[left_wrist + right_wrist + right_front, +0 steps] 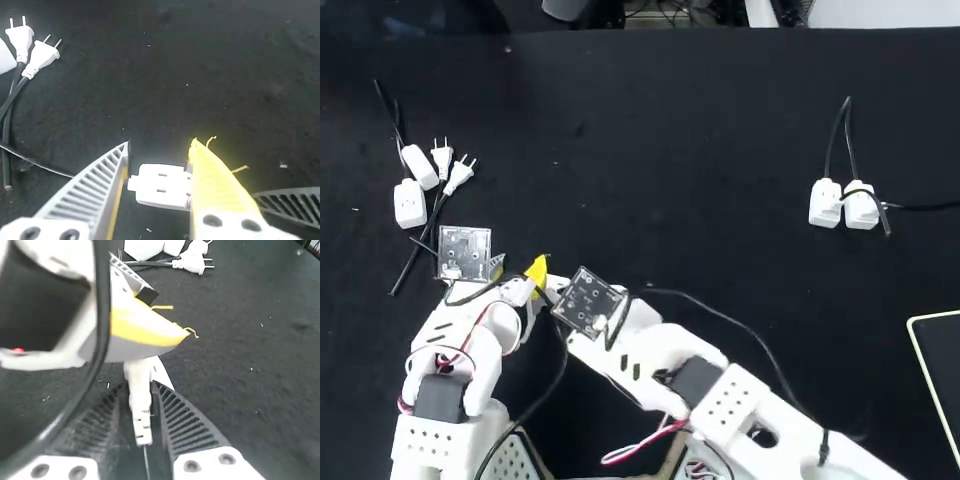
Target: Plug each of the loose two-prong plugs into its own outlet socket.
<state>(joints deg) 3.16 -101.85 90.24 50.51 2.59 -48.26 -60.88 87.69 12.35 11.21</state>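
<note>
Overhead, high view: we list two loose plugs (460,175) and two free sockets (410,203) grouped near the far left corner of the table (670,130), well apart from two corded white blocks (825,203) by its right edge. Whether those blocks are already mated we cannot tell. Both arms meet toward the front left, where the left gripper (533,274) shows its yellow finger, and the right arm's wrist hides what the tips close over. Left wrist view: jaws narrow, holding an outlet socket (162,186) crosswise with its slots facing up and clear, which we judge is to steady it for insertion. Its right end is hidden by the yellow finger. Right wrist view: the right gripper (137,386) is closed narrowly on a slim white piece (140,410) aimed at the yellow finger, seemingly a plug brought to that socket. Its prongs are hidden behind that finger, so we cannot confirm what it is, nor how well it is aligned.
</note>
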